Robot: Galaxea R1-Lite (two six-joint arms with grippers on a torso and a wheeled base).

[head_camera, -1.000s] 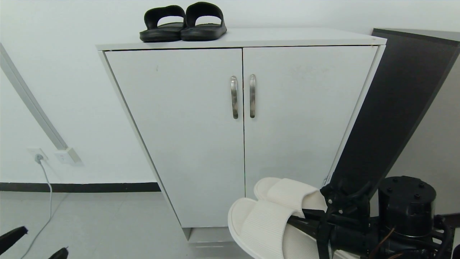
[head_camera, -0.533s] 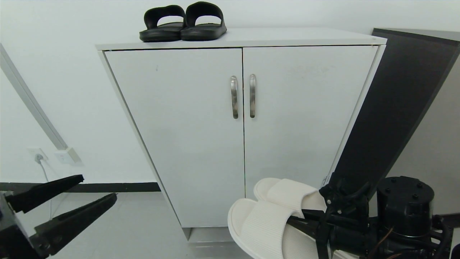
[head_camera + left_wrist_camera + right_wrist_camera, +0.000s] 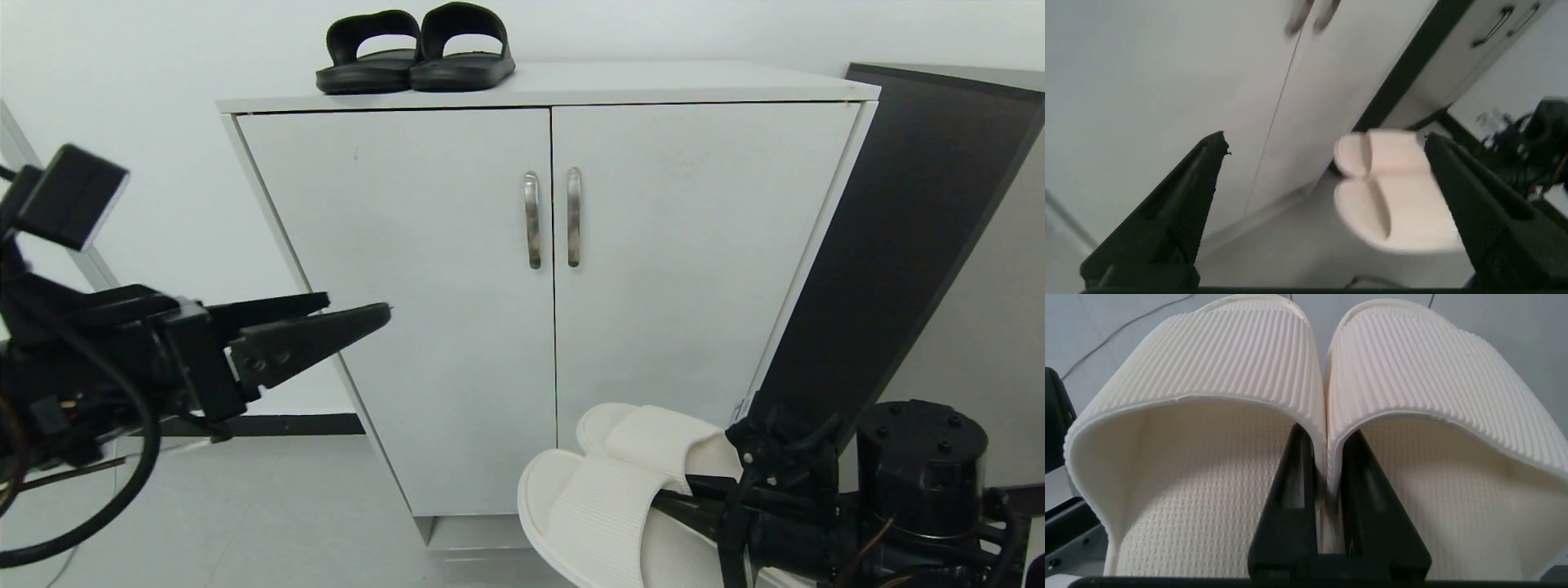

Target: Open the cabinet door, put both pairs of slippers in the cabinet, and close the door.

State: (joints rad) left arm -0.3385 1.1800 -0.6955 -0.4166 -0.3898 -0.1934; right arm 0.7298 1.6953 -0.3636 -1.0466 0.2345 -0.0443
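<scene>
Though the right pincer clamps the white slippers and the left pincer gapes empty, the cabinet doors are shut, nothing stowed.

White cabinet with both doors shut, black slippers paired on top, cream ribbed slippers low before it

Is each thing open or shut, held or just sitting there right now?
Cabinet doors: both shut.
Black slippers: sitting on top of the cabinet.
White slippers: held by the right end effector.
Left end effector: open, empty.
Right end effector: shut on the white slippers.
</scene>
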